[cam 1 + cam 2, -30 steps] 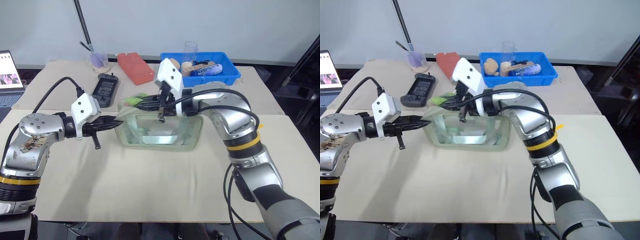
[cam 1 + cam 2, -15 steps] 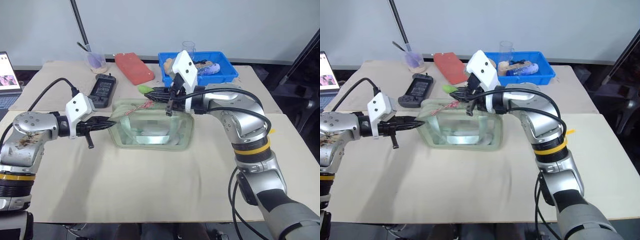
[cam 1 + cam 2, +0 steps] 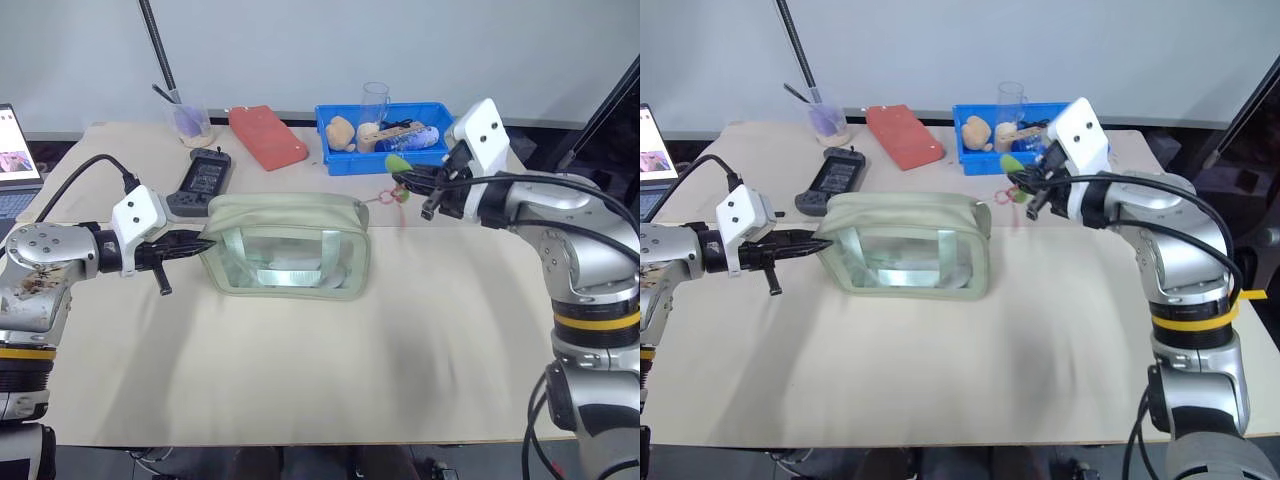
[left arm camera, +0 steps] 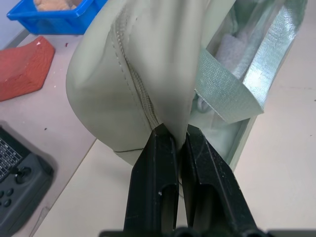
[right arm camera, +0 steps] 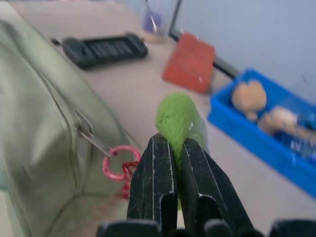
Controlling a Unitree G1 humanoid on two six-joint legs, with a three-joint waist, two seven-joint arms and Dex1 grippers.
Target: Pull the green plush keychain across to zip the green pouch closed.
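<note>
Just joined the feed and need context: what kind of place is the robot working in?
Probably a lab or test bench, not a home: a cloth-covered table against a bare wall, a laptop at the edge, and a blue bin of assorted props.

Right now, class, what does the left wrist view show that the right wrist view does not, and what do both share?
Left wrist view alone: the left tool shut on the green pouch's end fabric, beside its clear window.

Right wrist view alone: the right tool shut on the green plush keychain, and a pink ring on the zipper pull.

Both: pouch, red case, black handheld device, blue bin.
</note>
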